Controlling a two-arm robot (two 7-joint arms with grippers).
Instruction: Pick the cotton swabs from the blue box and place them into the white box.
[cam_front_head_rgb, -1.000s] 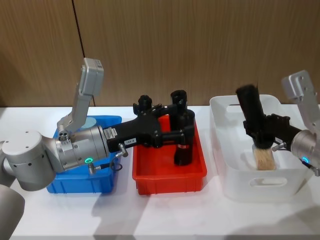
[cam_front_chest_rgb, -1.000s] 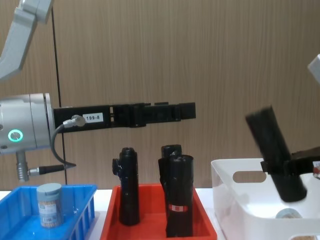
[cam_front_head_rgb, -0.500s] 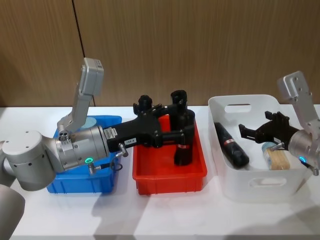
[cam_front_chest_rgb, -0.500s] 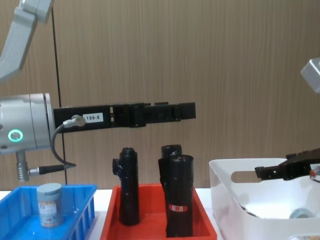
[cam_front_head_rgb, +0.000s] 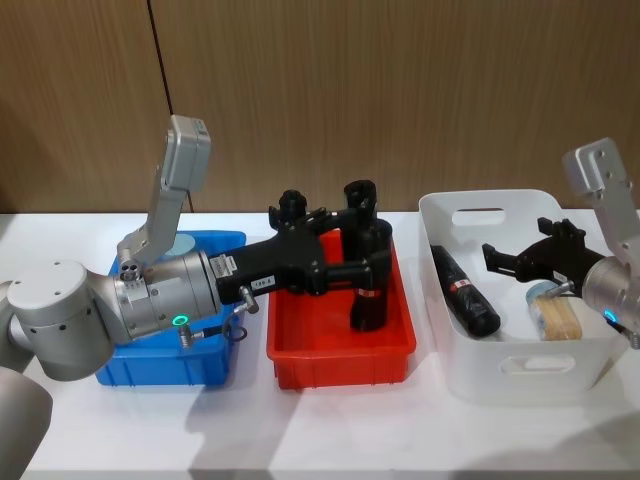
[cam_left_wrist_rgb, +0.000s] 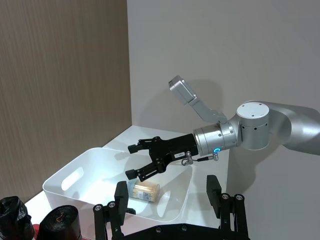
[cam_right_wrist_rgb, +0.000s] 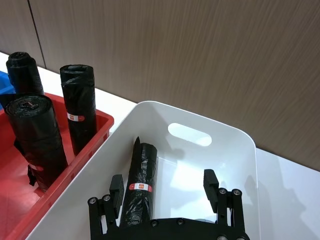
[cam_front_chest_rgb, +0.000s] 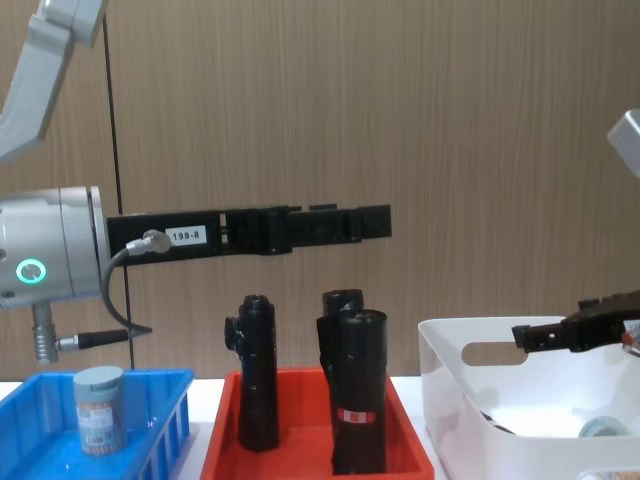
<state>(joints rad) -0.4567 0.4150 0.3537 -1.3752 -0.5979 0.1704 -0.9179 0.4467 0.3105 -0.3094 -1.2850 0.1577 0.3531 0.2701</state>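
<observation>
Wood-panelled wall is running behind a white counter (cam_front_head_rgb: 330, 430) carrying three bins in a row. The right gripper (cam_front_head_rgb: 522, 259) is hovering inside the white box (cam_front_head_rgb: 520, 365), its fingers spread and holding nothing. Just below it a tub of cotton swabs (cam_front_head_rgb: 557, 314) is lying on its side on the box floor, and beside that tub, toward the robot's left, a black roll (cam_front_head_rgb: 465, 291) is lying flat.

The left gripper (cam_front_head_rgb: 362, 232) is hanging open and empty above the red tray (cam_front_head_rgb: 338, 350), with black rolls (cam_front_chest_rgb: 352, 400) standing upright beneath it. Behind its wrist, the blue box (cam_front_head_rgb: 160, 365) is sitting mostly screened by the arm in the head view.

By my reading, one tub is already delivered and at least one is waiting: the chest view is showing a second tub (cam_front_chest_rgb: 99, 410) standing upright in the blue box, of which the head view is making out only the lid. The left wrist view is giving the clearest look at the right gripper (cam_left_wrist_rgb: 142, 161) gaping over the delivered tub (cam_left_wrist_rgb: 143, 190).
</observation>
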